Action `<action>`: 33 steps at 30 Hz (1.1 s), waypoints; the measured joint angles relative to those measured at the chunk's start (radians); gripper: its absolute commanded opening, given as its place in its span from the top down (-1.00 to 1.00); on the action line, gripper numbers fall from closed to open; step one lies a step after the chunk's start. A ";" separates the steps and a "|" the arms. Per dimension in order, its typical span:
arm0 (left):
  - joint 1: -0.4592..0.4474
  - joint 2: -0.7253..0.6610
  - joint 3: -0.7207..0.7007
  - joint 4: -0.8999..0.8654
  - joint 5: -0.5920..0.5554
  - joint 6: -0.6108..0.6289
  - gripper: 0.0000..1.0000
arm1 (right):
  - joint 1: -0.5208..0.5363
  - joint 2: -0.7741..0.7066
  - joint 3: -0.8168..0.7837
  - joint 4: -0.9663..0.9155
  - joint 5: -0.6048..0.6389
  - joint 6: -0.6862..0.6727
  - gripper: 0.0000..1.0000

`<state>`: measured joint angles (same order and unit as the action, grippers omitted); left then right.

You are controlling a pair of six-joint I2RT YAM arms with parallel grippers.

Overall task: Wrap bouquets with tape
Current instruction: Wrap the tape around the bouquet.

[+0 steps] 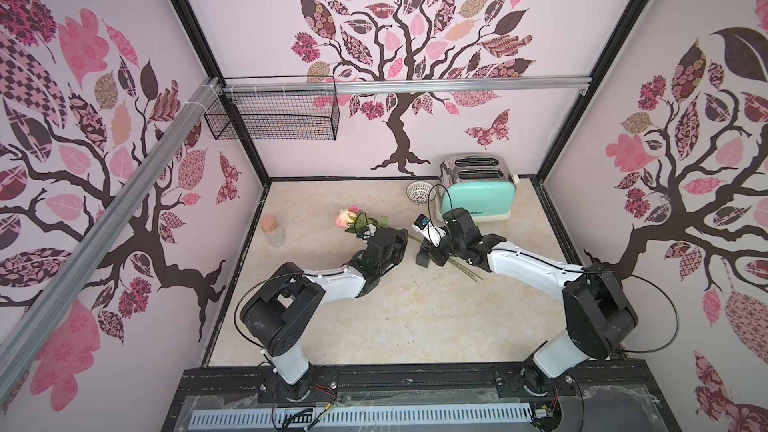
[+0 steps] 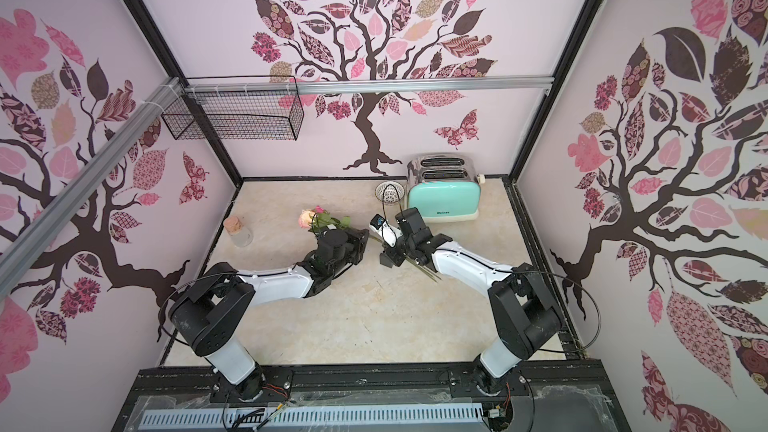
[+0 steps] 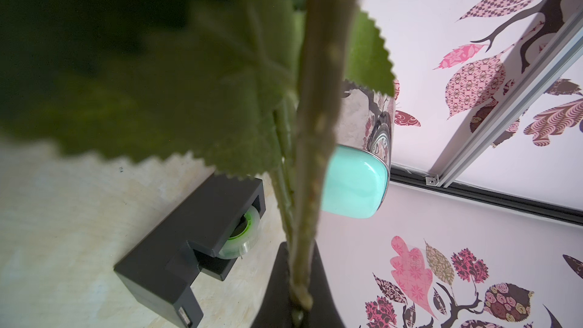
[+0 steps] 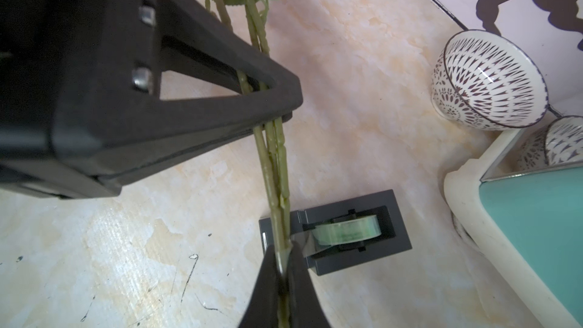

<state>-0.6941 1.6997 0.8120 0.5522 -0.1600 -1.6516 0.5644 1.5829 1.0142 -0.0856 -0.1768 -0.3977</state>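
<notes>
The bouquet's pink and peach roses (image 1: 347, 218) lie to the left of my left gripper (image 1: 404, 239), and the thin green stems (image 4: 274, 165) run from it to the right. That gripper (image 4: 282, 113) is shut on the stems just below the leaves (image 3: 176, 96). A short way down the same stems my right gripper (image 4: 282, 250) is also shut on them. Under its tips on the table sits the black tape dispenser (image 4: 396, 231) with its clear roll (image 4: 347, 230); the roll (image 3: 244, 236) also shows in the left wrist view. Past my right gripper the stem ends (image 1: 471, 274) stick out.
A mint toaster (image 1: 478, 199) and a patterned bowl (image 1: 420, 192) stand at the back right, close behind my right arm. To the left of the roses is a cork-stoppered glass jar (image 1: 273, 231). A wire basket (image 1: 274, 116) hangs on the back rail.
</notes>
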 measured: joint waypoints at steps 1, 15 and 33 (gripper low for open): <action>0.001 0.000 0.000 0.000 0.000 0.000 0.92 | 0.000 0.000 -0.003 0.006 0.002 -0.003 1.00; 0.047 -0.121 -0.114 -0.005 0.008 -0.021 0.25 | 0.002 -0.031 -0.154 0.173 0.152 -0.082 1.00; 0.055 -0.265 -0.208 -0.060 -0.020 -0.019 0.24 | 0.123 -0.070 -0.250 0.470 0.531 -0.339 1.00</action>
<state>-0.6392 1.4349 0.6037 0.4919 -0.1802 -1.6703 0.6872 1.5131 0.7643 0.3847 0.3538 -0.7364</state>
